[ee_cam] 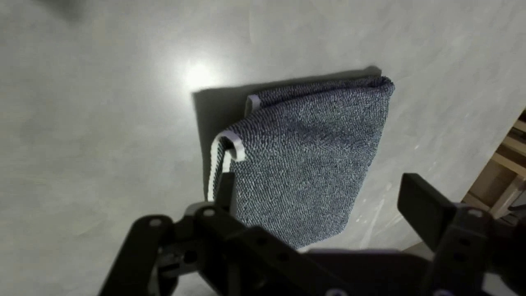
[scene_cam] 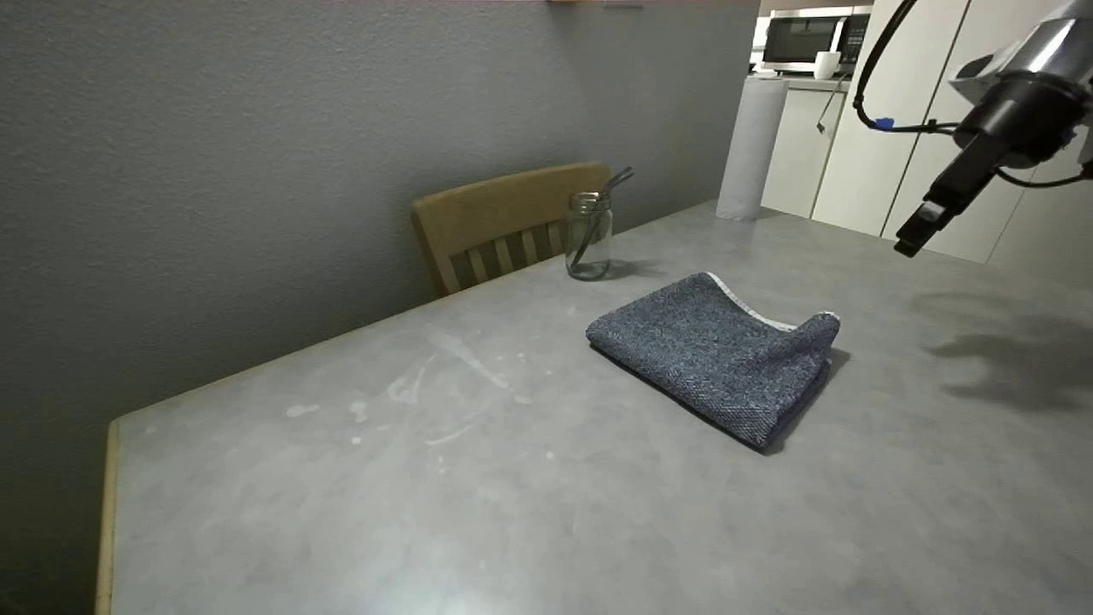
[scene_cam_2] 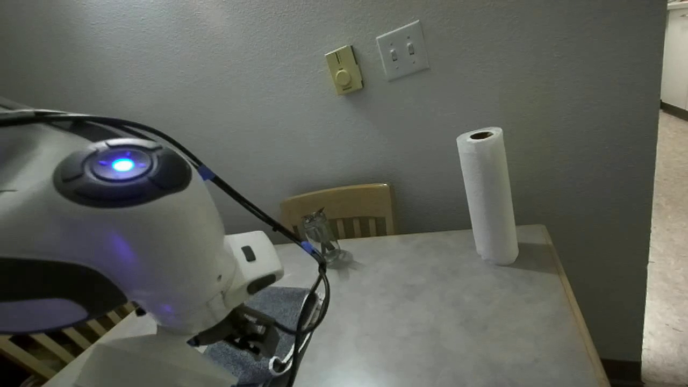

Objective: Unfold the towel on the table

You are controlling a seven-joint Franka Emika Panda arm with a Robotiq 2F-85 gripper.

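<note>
The towel (scene_cam: 709, 350) is a blue-grey fuzzy cloth with pale edge trim. It lies folded in layers on the light grey table (scene_cam: 478, 512), with one trimmed corner raised and curled. My gripper (scene_cam: 915, 239) is above the table, apart from the towel, at its trimmed side in that exterior view. In an exterior view the arm and cables partly hide the towel (scene_cam_2: 279, 305) and the gripper (scene_cam_2: 231, 336). In the wrist view the gripper (ee_cam: 319, 183) is open with nothing between its fingers; the towel (ee_cam: 304, 160) shows below, its curled corner near the left finger.
A glass jar (scene_cam: 589, 239) with metal straws stands near the table's wall-side edge, in front of a wooden chair (scene_cam: 512, 205). A paper towel roll (scene_cam_2: 489, 199) stands upright near a table corner. A grey wall (scene_cam_2: 258, 107) runs behind the table.
</note>
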